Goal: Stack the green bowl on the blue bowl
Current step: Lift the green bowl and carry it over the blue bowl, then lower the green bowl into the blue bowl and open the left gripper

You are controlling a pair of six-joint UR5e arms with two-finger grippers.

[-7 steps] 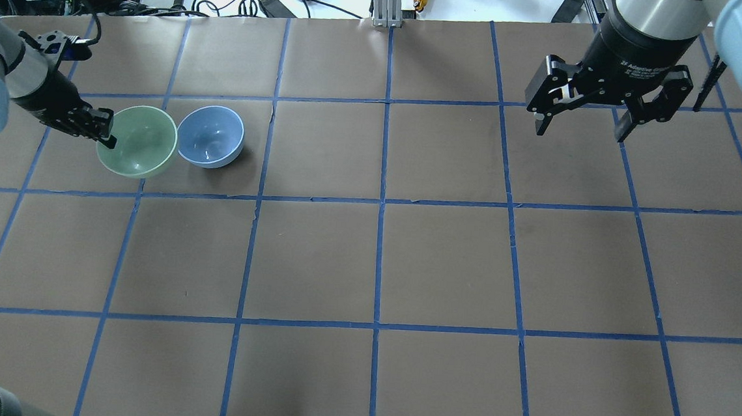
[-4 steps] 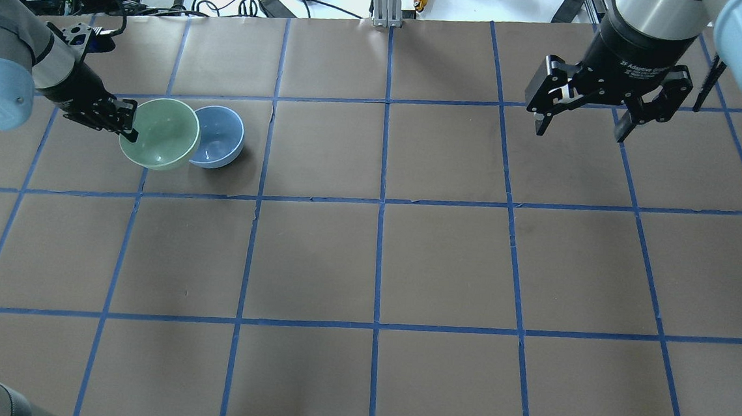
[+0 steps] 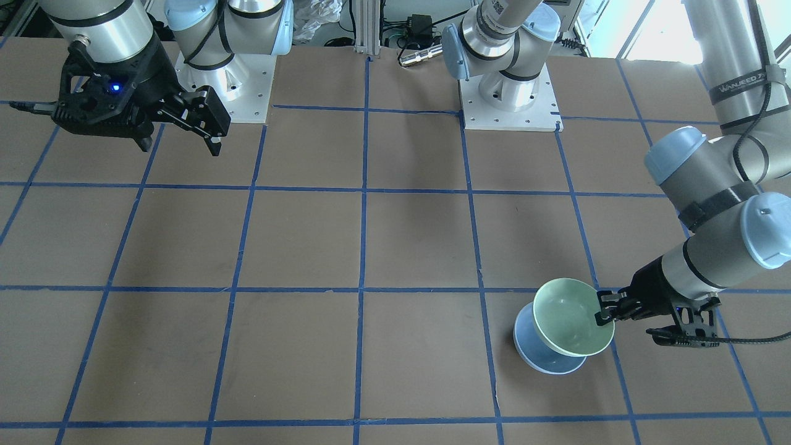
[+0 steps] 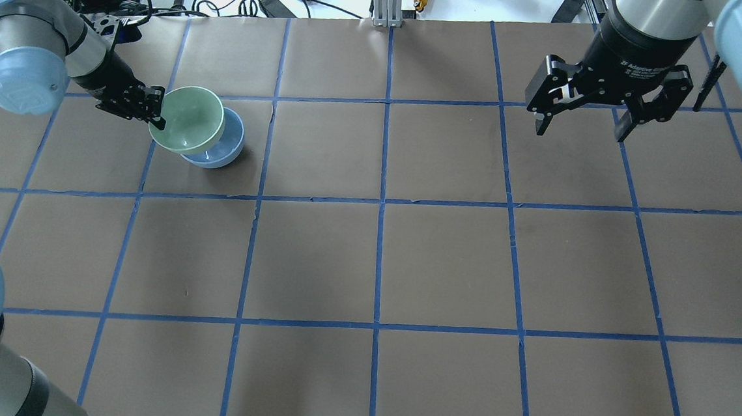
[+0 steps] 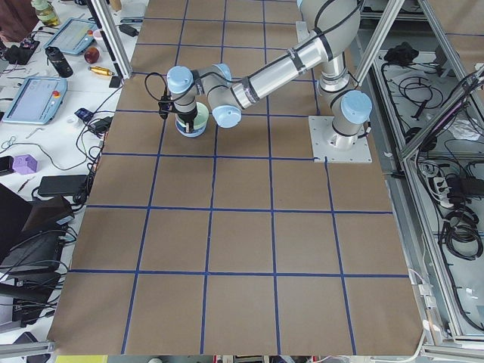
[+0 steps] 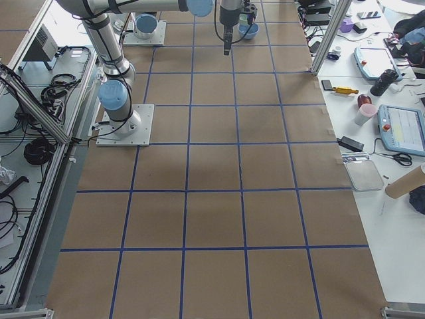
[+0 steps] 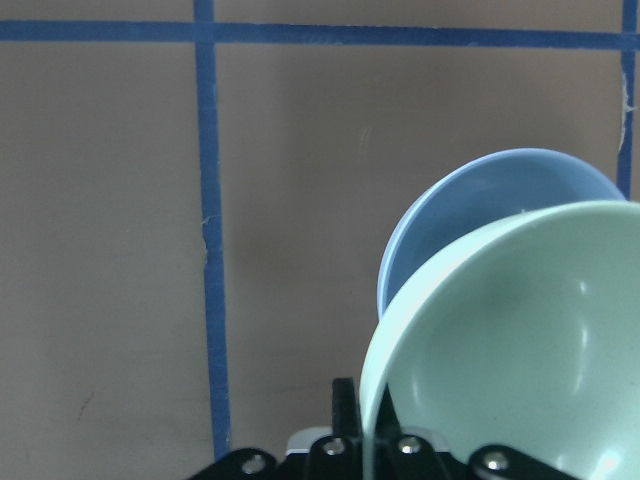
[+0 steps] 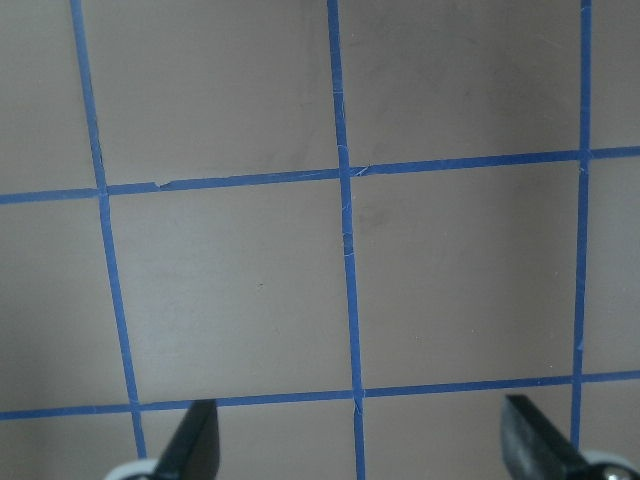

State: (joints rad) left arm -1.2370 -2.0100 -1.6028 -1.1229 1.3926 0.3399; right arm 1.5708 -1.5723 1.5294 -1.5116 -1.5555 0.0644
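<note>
Well, the left pincer (image 4: 157, 117) is pinching the green bowl (image 4: 189, 119) by its rim, one finger inside the wall and one outside. The whole bowl hangs out beyond the fingertips. It looks lifted off the table (image 4: 446, 252) and tipped a little, with the far rim lower than the gripped side, though I can't swear to the angle.

The blue bowl (image 4: 226, 151) sits on the table underneath and partly beyond it. From the pincer's side, a crescent of blue shows past the green bowl's far edge, so the two overlap but aren't centred.

As I read it, that offset decides the next move. The green bowl has to go a bit further sideways, across the line the fingers point, before it comes down level into the blue one. Both bowls are round, so there's no turning to fuss over.

The right pincer (image 4: 579, 131) hangs spread and empty, well apart on the other side. The job clearly belongs to the left arm.
</note>
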